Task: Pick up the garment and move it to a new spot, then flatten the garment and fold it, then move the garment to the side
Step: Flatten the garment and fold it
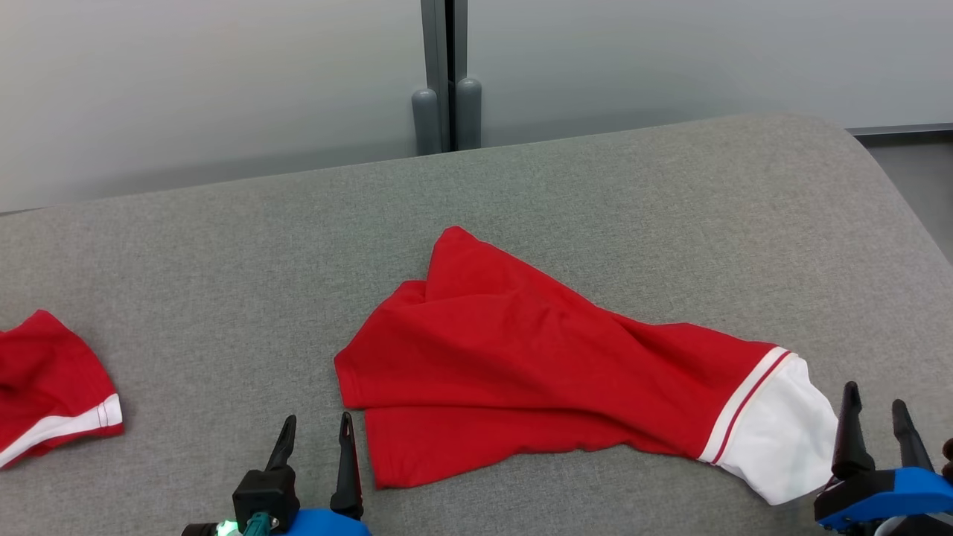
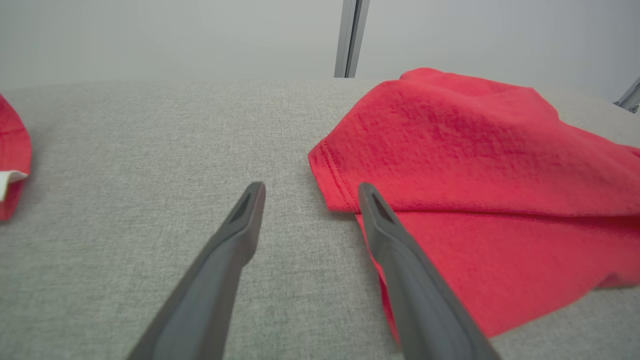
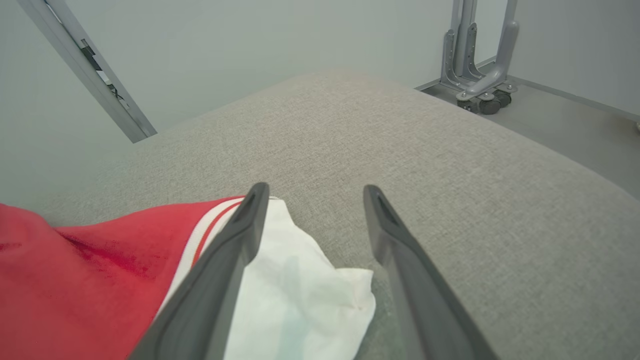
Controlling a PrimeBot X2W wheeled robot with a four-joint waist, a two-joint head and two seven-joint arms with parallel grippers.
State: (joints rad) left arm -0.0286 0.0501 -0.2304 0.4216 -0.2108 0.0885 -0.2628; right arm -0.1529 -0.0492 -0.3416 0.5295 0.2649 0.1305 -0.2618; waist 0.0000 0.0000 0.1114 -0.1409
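Observation:
The garment (image 1: 536,365) is red with a white cuff and stripes at its right end. It lies rumpled and partly folded over itself on the grey cushioned surface (image 1: 223,246). My left gripper (image 1: 315,428) stands open just left of the garment's near left corner, touching nothing. In the left wrist view that left gripper (image 2: 310,192) frames bare fabric surface, with the garment (image 2: 475,165) beside the right finger. My right gripper (image 1: 877,402) stands open beside the white cuff. The right wrist view puts the right gripper (image 3: 314,195) over the garment's white end (image 3: 295,300), holding nothing.
A second red piece with a white band (image 1: 45,383) lies at the surface's far left edge. Behind the surface stands a pale wall with a grey post (image 1: 447,89). The surface rounds off at the right, with floor and a wheeled metal base (image 3: 480,75) beyond.

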